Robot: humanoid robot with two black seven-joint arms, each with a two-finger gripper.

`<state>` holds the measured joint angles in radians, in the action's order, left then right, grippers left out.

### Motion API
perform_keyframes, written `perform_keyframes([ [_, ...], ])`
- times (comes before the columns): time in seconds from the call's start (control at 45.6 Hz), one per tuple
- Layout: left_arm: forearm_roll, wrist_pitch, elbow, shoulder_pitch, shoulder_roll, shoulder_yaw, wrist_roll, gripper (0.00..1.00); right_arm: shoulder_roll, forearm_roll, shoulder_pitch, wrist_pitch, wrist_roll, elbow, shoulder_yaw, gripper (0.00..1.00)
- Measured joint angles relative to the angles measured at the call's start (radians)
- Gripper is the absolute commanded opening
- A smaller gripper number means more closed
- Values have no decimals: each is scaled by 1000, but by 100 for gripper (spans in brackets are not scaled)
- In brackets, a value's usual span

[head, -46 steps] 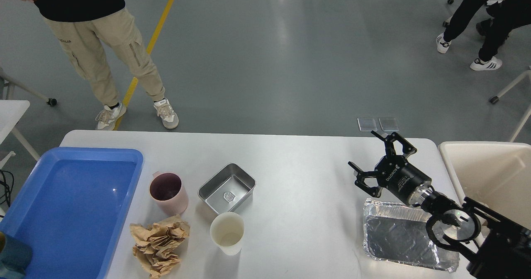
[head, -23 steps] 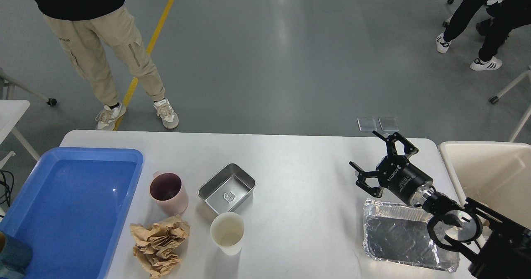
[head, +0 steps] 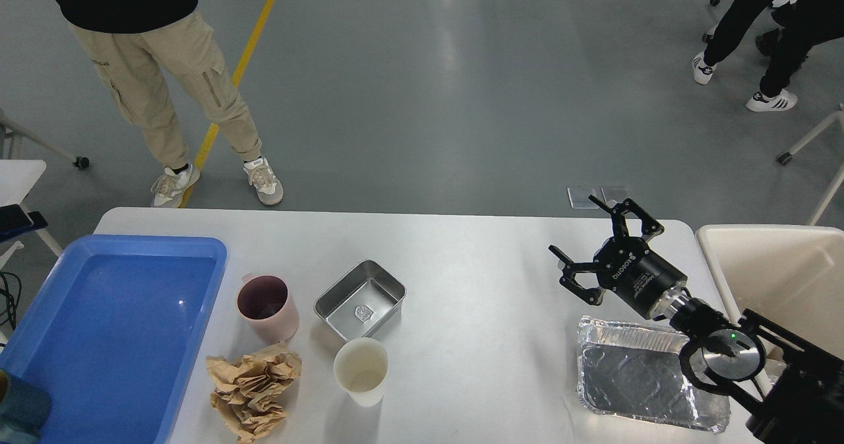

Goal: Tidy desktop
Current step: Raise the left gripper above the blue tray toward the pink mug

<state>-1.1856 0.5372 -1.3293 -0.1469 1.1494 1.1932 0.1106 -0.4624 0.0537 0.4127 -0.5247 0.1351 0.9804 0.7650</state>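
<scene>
A: Where was the right gripper (head: 589, 243)?

B: Above the far right part of the desktop (head: 475, 266), its two fingers spread wide with nothing between them. The arm came in from the lower right corner.

A: And what lay closest to it?

B: A foil tray (head: 643, 381), just nearer the robot than the gripper and partly under the arm's wrist. A beige bin (head: 784, 279) stood to the gripper's right, off the desktop's right edge.

A: Anything to its left?

B: Well apart to the left sat a square metal tin (head: 359, 299). Beside that, farther left, a pink mug (head: 267, 309), and nearer the robot a white paper cup (head: 361, 370). A crumpled brown paper (head: 252, 388) lay left of the cup, just below the mug.

A: And the blue tray (head: 99, 338)?

B: At the far left end, the farthest thing from the gripper, its right rim close to the mug.

A: The left gripper?

B: Barely visible, just a dark fingertip at the left edge of the view, by the blue tray's far left corner. There was also a teal shape at the lower left corner, which I couldn't identify.

A: The desktop itself?

B: It spanned the whole lower half of the view, directly beneath the gripper.
</scene>
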Motion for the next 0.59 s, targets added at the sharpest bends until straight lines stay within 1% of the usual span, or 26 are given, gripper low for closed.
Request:
perform_keyframes([
  [0.088,-100,14,13,-114,-34,-125,-13,97,-1,0,0,-1,0,6,3,100],
  [0.175,-182,17,17,-208,-63,-239,-34,97,-3,0,0,-1,0,20,3,100],
  [0.263,-242,18,18,-304,-99,-338,-47,97,-13,-1,0,-1,0,36,5,100],
  [0.285,-266,18,20,-353,-119,-385,-49,97,-19,-1,0,-2,0,46,7,100],
  [0.482,-314,21,34,-519,-198,-599,-51,95,-30,-2,-2,-2,0,60,16,100],
  [0.592,-352,19,37,-567,-226,-689,-57,94,-30,-2,-4,-2,0,68,18,100],
])
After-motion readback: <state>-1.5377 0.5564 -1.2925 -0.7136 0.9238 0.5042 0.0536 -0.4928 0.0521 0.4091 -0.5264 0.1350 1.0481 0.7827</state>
